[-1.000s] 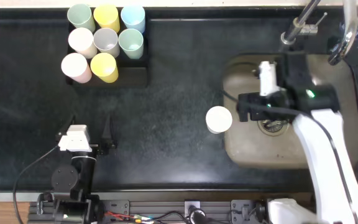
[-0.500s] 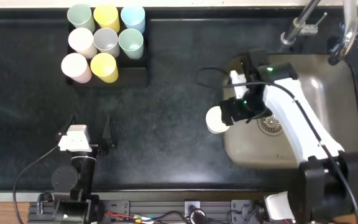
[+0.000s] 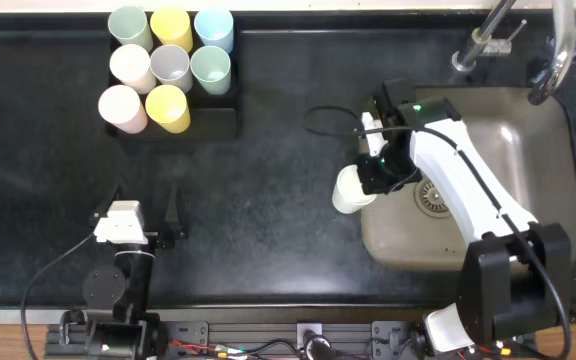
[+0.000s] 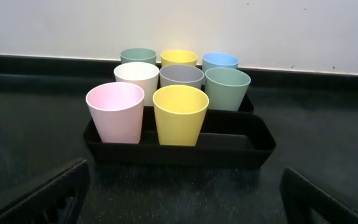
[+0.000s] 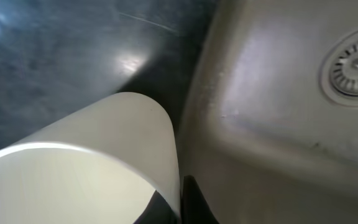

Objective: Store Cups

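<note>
Bright light, probably overhead; glare on counter (image 5: pixel 129 64) beside cup (image 5: pixel 104 130).

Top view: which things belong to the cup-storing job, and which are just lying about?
Job:
white cup, held by the right gripper
black tray, one corner slot free
eight cups standing in the tray
left gripper, open

Just there:
sink
drain
faucet
dark counter
</note>
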Robot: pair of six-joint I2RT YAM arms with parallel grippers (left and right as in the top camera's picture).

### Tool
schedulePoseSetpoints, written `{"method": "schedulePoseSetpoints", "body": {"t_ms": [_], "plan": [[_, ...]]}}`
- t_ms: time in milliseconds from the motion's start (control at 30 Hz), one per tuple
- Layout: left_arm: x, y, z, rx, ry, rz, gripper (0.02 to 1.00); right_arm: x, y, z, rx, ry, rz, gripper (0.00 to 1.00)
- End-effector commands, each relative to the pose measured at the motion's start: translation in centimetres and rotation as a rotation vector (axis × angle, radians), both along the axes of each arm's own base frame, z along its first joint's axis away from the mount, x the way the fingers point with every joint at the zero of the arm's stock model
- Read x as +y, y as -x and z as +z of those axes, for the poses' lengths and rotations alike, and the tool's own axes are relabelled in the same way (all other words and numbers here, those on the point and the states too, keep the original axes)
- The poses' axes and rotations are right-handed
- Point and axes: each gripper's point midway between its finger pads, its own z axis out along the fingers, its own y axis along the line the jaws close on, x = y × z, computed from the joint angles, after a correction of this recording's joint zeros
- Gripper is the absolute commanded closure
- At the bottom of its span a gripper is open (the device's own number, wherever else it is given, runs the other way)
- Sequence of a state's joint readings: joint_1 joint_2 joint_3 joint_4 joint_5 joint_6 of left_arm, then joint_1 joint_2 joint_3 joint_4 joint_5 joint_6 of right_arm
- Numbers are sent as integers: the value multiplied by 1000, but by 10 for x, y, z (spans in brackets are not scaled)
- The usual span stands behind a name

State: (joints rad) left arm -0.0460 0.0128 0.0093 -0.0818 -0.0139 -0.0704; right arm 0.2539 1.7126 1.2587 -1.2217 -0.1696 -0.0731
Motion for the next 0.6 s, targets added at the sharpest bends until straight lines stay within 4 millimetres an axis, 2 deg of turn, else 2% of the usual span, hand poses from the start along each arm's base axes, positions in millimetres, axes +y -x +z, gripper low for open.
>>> {"method": "schedulePoseSetpoints", "body": {"t_ms": [33, 100, 267, 367, 467, 600], "plan": [[-3, 1, 1, -6, -13, -18, 18, 27, -28, 48, -127, -117, -24, 956], [-3, 1, 1, -6, -13, -18, 18, 36, -45, 76, -193, -155, -45, 956], [-3, 1, 1, -6, -13, -18, 18, 73, -81, 162, -378, -311, -101, 958], [-3, 1, 1, -6, -13, -18, 18, 99, -93, 199, -461, -380, -108, 956], [-3, 1, 1, -6, -13, -18, 20, 131, -99, 213, -479, -429, -93, 958], [-3, 1, 1, -6, -13, -18, 20, 167, -106, 205, -464, -414, -63, 956]]}}
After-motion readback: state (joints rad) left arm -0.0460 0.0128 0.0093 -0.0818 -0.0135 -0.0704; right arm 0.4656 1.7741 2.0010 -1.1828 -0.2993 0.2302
